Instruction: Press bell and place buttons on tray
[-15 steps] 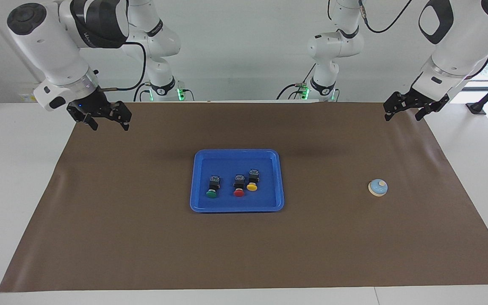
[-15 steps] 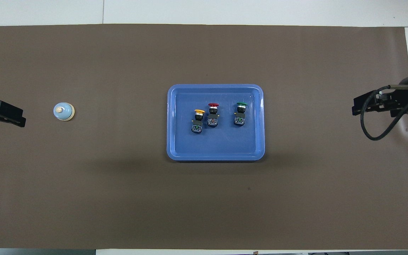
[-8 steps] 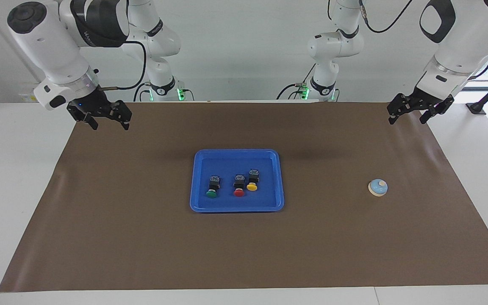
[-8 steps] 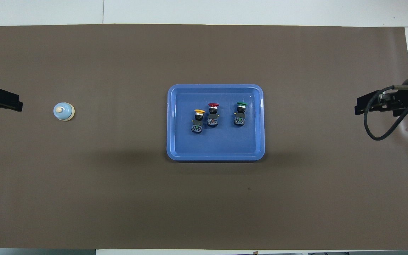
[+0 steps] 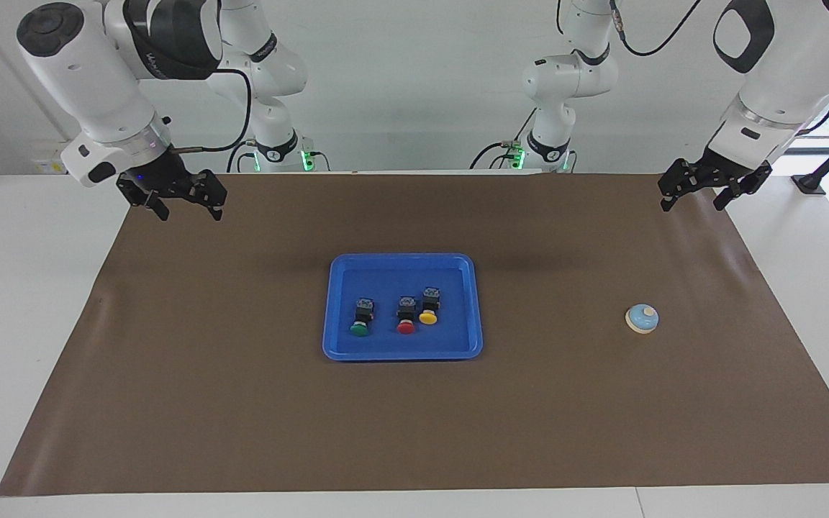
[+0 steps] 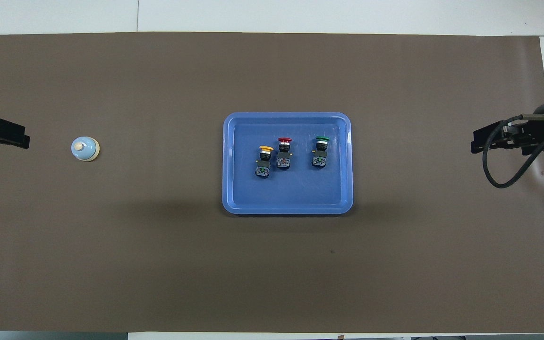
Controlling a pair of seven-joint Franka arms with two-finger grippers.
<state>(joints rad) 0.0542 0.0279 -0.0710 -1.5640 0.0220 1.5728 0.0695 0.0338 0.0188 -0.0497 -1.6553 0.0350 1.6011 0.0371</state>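
The blue tray (image 5: 386, 277) (image 6: 286, 193) lies in the middle of the brown mat. In it lie the three buttons: green (image 5: 360, 320) (image 6: 320, 151), red (image 5: 405, 316) (image 6: 284, 152) and yellow (image 5: 429, 308) (image 6: 264, 160), the red and yellow close together. The light-blue bell (image 5: 642, 319) (image 6: 85, 148) stands alone on the mat toward the left arm's end. My left gripper (image 5: 691, 203) (image 6: 0, 137) hangs open and empty over the mat's edge at that end, well clear of the bell. Over the mat's edge at the right arm's end, my right gripper (image 5: 190, 214) (image 6: 489, 144) hangs open and empty.
The brown mat (image 5: 242, 403) covers most of the white table (image 5: 19, 288). Two more white arm bases (image 5: 551, 144) stand at the robots' edge of the table. Nothing else lies on the mat.
The left gripper has shifted a little sideways at the same height. The right gripper has barely shifted. Tray, buttons and bell have not moved.
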